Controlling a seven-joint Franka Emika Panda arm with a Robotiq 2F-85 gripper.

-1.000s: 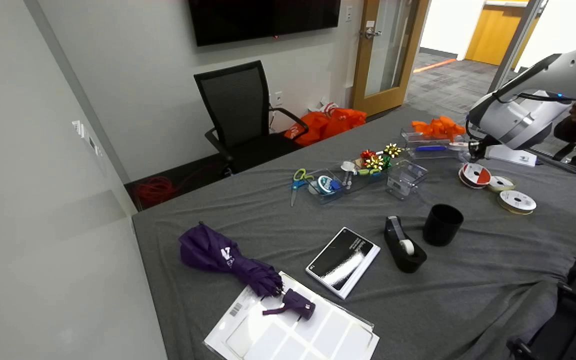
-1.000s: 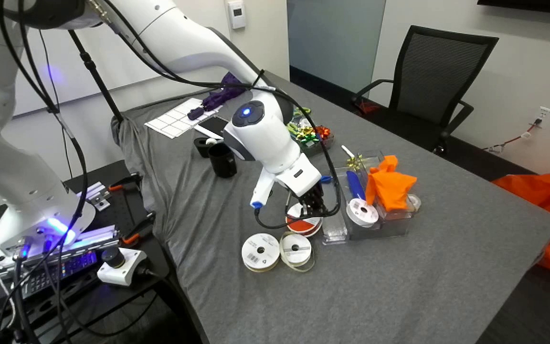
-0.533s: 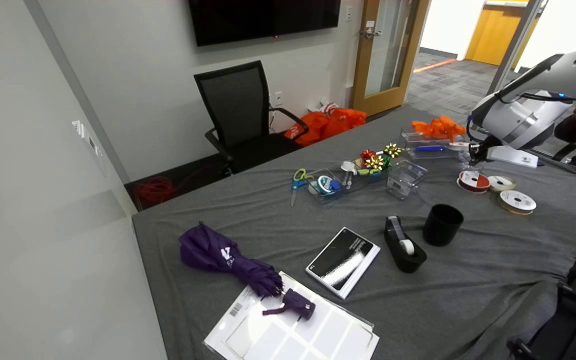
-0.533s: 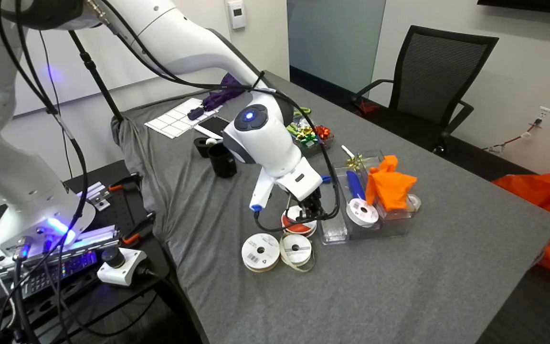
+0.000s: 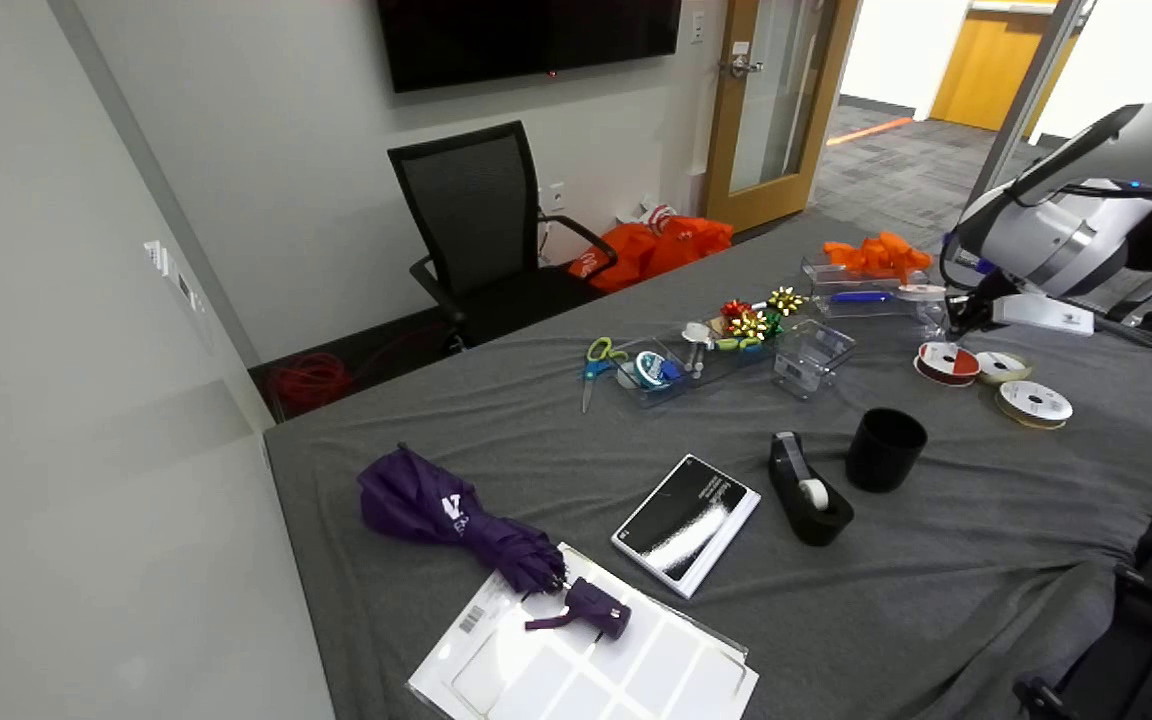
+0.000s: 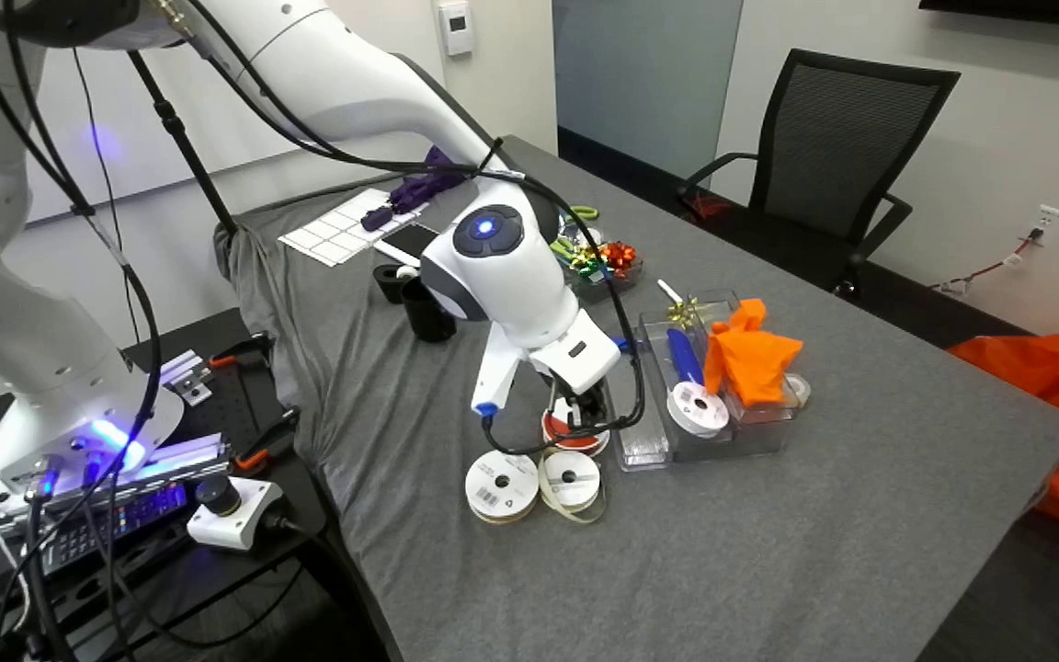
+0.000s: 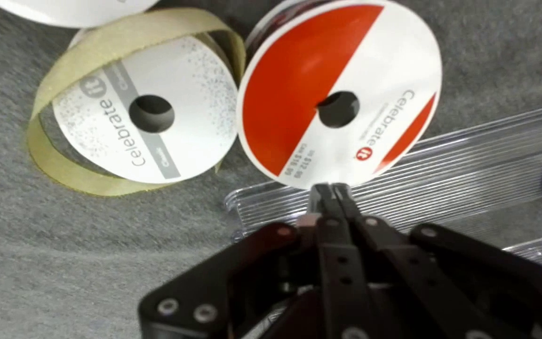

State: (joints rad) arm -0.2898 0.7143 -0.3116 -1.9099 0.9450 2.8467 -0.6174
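Well, chair (image 6: 828, 165) beside grey-draped table (image 6: 814, 533).

Office: wall screen (image 5: 531, 40), mesh chair (image 5: 476, 210)

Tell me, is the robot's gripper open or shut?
Shut: in the wrist view, the gripper has its fingertips together by the red-and-white ribbon spool, nothing visible between them.

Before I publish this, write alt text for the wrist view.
A closed black gripper appears at the lower edge of a red-and-white ribbon spool. To the picture's left lies a white spool with loose pale-gold ribbon; a clear ribbed plastic container and grey cloth show behind.
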